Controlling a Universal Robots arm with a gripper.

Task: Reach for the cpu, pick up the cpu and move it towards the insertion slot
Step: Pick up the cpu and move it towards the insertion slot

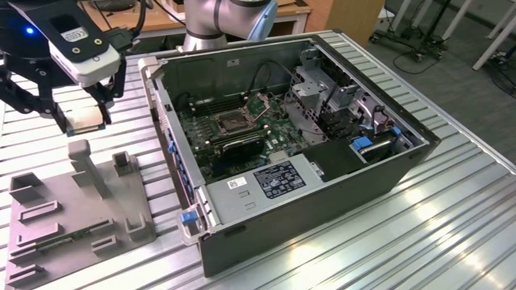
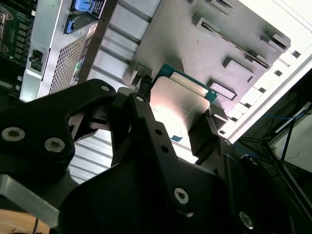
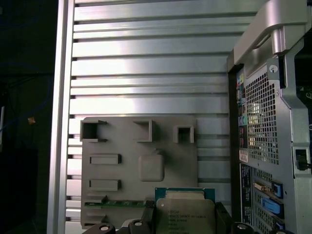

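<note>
Since the cpu (image 3: 185,219) hangs above the tray (image 3: 122,146), done: reach, pick-up.
Gripper (image 1: 84,124): jaws clamped on cpu.
Left: carry to insertion slot (image 1: 229,122), exterior view's right.

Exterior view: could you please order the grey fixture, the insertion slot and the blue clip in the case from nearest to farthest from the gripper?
1. Grey fixture, close by the gripper, exterior view's left.
2. Insertion slot, on the green board mid-case.
3. Blue clip, case's far end, exterior view's right.
</note>
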